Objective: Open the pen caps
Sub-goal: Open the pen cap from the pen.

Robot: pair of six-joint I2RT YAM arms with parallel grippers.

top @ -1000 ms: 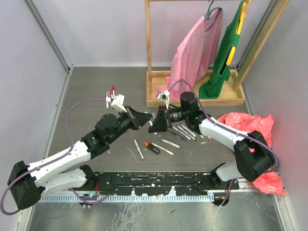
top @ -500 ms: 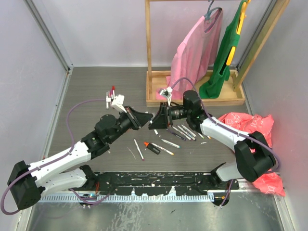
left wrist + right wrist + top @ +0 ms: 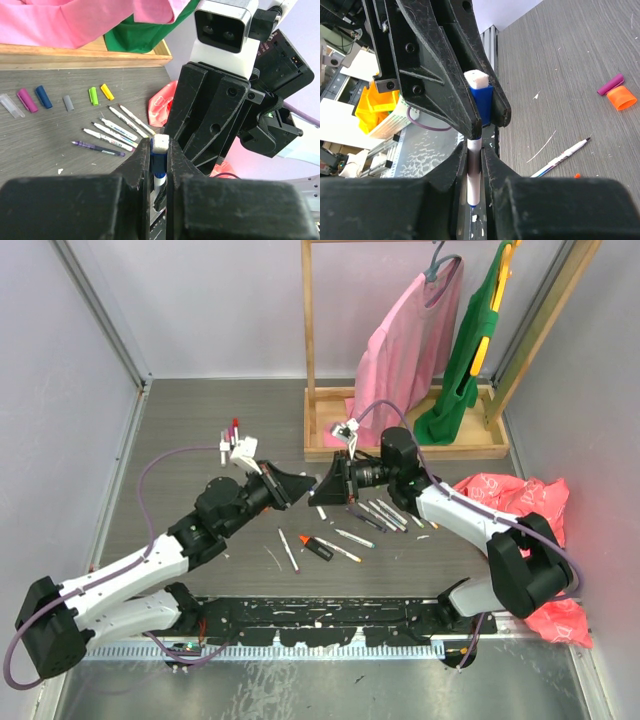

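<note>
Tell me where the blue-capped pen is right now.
The blue-capped pen hangs above the middle of the table in the top view, the left gripper clamping its blue cap, the right gripper its white barrel.

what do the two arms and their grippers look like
The left arm and right arm match: white links, black joints. The left gripper and right gripper are black, wedge-shaped, with two flat fingers. A purple cable loops along each arm, and a white camera block sits on each wrist.

Rack (image 3: pixel 309 340): wooden, set at far side of table (image 3: pixel 200 420).
Pink shirt (image 3: pixel 405 350): hung on rack.
Green shirt (image 3: pixel 455 405): hung beside pink shirt.
Red bag (image 3: pixel 520 502): crumpled, laid at right.
</note>
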